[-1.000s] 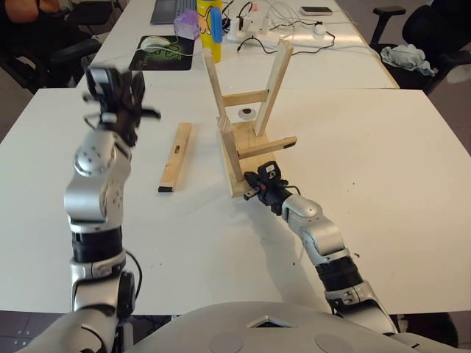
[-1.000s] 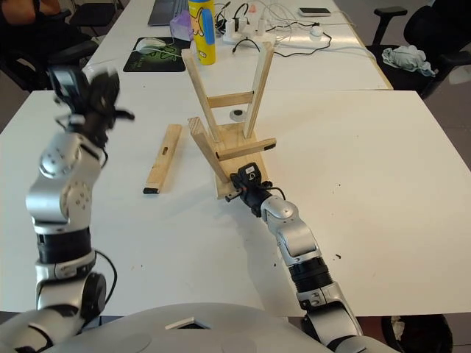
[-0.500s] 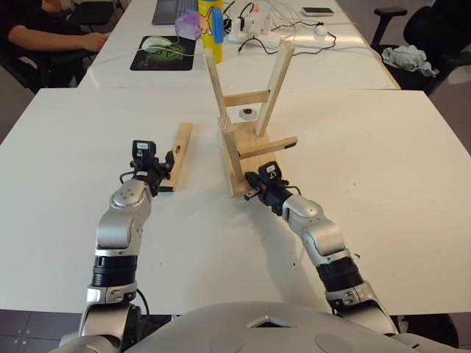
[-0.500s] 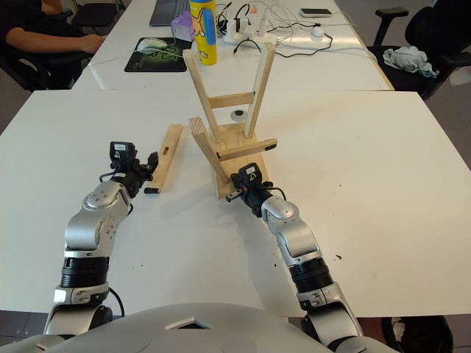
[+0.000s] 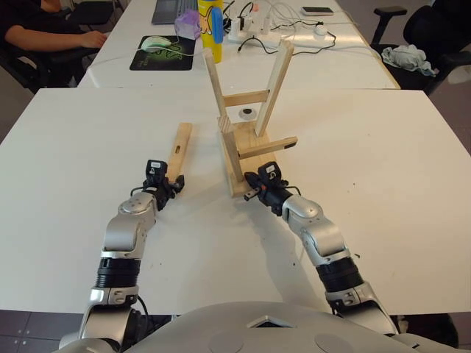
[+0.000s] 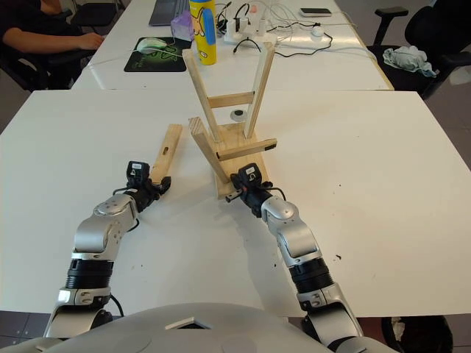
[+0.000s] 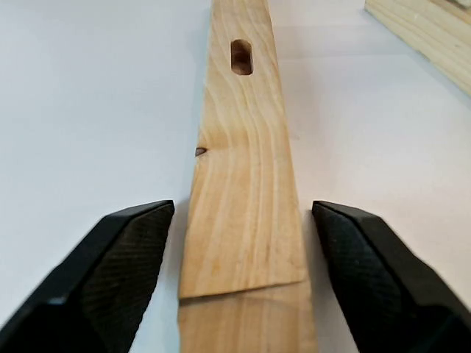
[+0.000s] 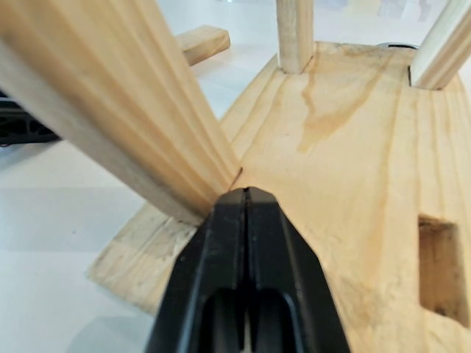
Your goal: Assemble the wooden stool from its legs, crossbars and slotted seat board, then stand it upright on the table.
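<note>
The slotted seat board (image 5: 246,140) lies flat on the white table (image 5: 383,169). Two legs (image 5: 274,84) stand up from it, joined by a crossbar (image 5: 244,98). A third leg (image 8: 110,95) leans up from its near edge and carries a short crossbar (image 5: 268,145). My right gripper (image 8: 246,197) is shut, its tips pressed on the board at that leg's foot. A loose leg (image 5: 176,151) with an oval slot (image 7: 241,56) lies to the left. My left gripper (image 7: 243,279) is open, one finger on each side of that leg's near end.
A small dark round object (image 5: 246,112) sits on the table behind the stool. The far table holds a mouse on a dark pad (image 5: 162,51), a yellow bottle (image 5: 212,20) and a power strip with cables (image 5: 280,29). Bare tabletop spreads to the right.
My left arm came down from a raised pose at the left and moved in along the table to straddle the loose leg's near end. The right gripper and the stool stayed put.
</note>
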